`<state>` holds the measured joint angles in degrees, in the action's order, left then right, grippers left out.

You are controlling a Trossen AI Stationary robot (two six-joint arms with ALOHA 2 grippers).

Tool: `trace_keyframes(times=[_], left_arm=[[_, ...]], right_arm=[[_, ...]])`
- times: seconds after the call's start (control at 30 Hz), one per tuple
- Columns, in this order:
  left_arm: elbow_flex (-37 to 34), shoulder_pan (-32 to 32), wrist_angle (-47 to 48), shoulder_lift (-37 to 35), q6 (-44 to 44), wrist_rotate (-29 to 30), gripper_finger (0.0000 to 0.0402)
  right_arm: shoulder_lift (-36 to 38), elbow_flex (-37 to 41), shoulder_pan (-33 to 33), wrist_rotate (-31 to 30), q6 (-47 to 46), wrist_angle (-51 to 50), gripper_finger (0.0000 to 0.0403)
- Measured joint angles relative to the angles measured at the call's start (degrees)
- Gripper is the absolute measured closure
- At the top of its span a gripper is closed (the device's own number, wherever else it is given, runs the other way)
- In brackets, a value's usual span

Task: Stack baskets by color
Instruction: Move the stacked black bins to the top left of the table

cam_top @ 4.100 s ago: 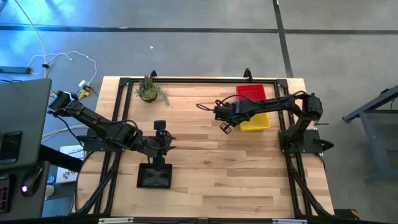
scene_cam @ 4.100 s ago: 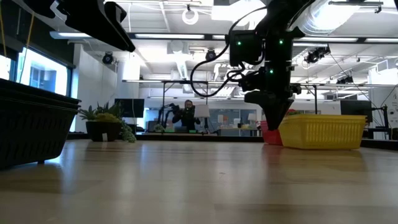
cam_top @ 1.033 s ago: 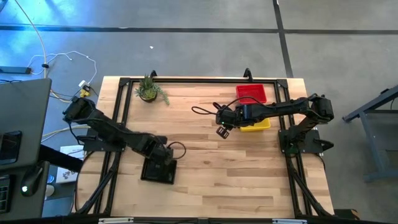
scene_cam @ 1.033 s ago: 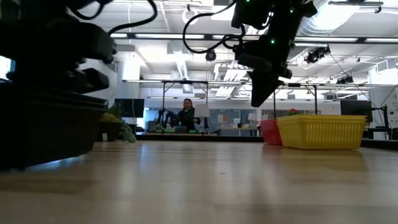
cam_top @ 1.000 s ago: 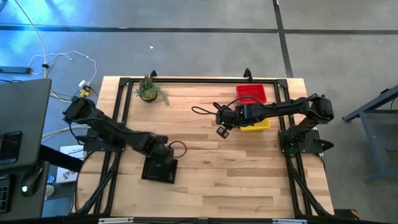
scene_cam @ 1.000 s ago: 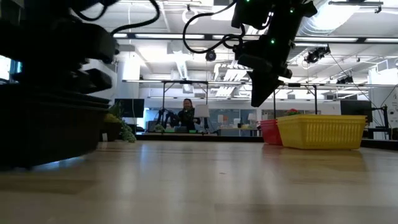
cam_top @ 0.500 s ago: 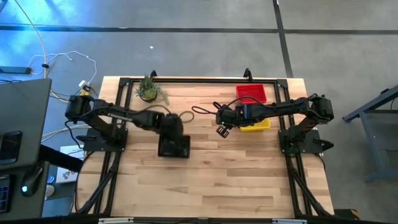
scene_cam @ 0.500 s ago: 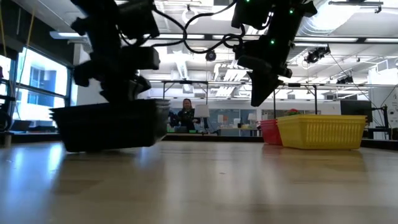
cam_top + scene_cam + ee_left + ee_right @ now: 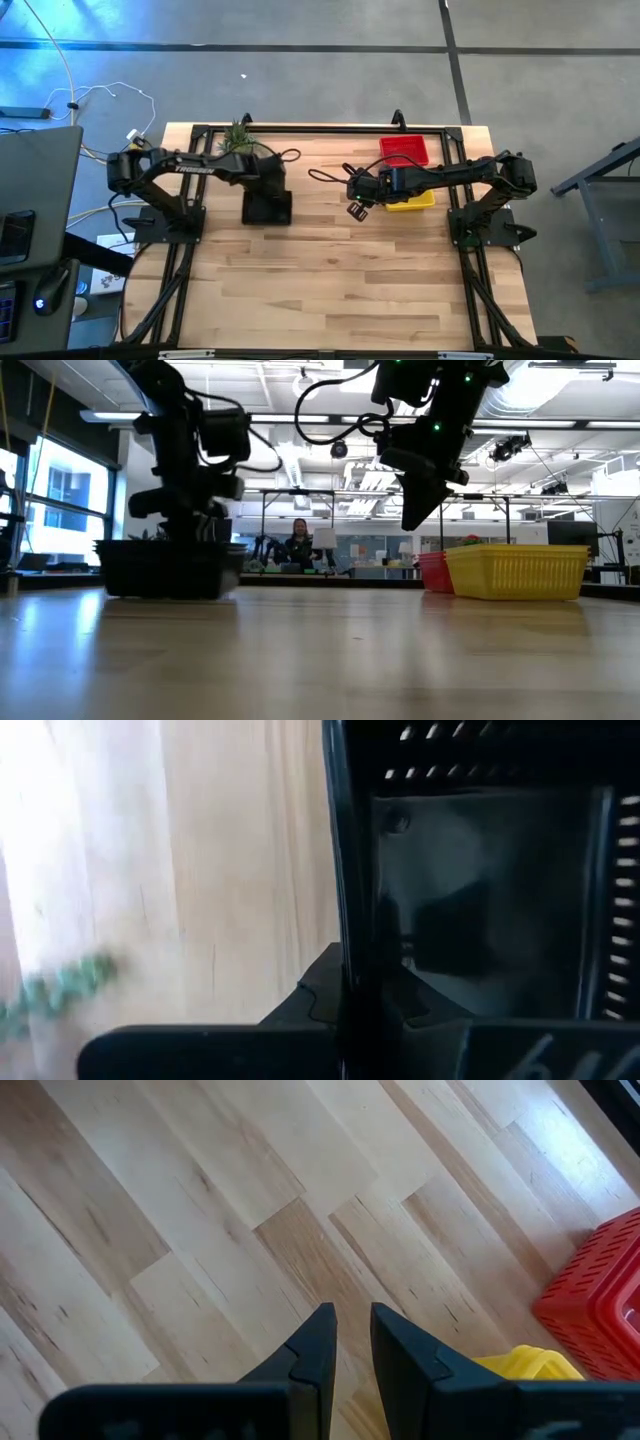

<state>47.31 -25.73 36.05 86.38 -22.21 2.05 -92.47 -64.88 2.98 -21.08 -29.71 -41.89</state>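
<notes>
Toward the desk's (image 9: pixel 340 290) far left, the left tool (image 9: pixel 268 178) is clamped on the black basket's (image 9: pixel 266 207) rim, beside the potted plant (image 9: pixel 236 138). Right tool (image 9: pixel 358 208), fingers slightly apart and empty, hovers left of the yellow basket (image 9: pixel 517 571) and red basket (image 9: pixel 405 149).

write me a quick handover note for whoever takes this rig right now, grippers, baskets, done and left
Left gripper: shut on the rim of the black basket stack, near the potted plant at the table's far left.
Right gripper: holds nothing, fingers a little apart, hanging above bare table beside the yellow basket stack.
Red basket stack: far right corner, just behind the yellow one.
Done: all three colours look gathered into their own piles; how many baskets are in each cannot be counted from here.
Left: set the black stack down, release it, confirm no basket is loose.
</notes>
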Motion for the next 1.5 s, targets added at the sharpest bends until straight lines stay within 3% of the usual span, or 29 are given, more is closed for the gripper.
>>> trace_keyframes(times=[0.4,0.83,1.23,1.5], left_arm=[[0.0,-4.1,9.8,-0.2,0.9,-0.1,0.0401],[0.0,-4.3,10.7,-0.1,-2.5,3.1,0.0395],[-0.2,-4.2,10.7,0.1,-2.4,4.0,0.0335],[-0.2,-4.2,10.6,0.1,2.2,5.0,0.0280]], right_arm=[[0.0,0.0,0.0,0.0,0.2,0.0,0.0350],[0.0,0.0,0.0,0.0,0.2,0.0,0.0350],[0.0,0.0,0.0,0.1,0.2,-0.1,0.0350],[0.0,0.0,0.0,0.2,0.2,-0.1,0.0350]])
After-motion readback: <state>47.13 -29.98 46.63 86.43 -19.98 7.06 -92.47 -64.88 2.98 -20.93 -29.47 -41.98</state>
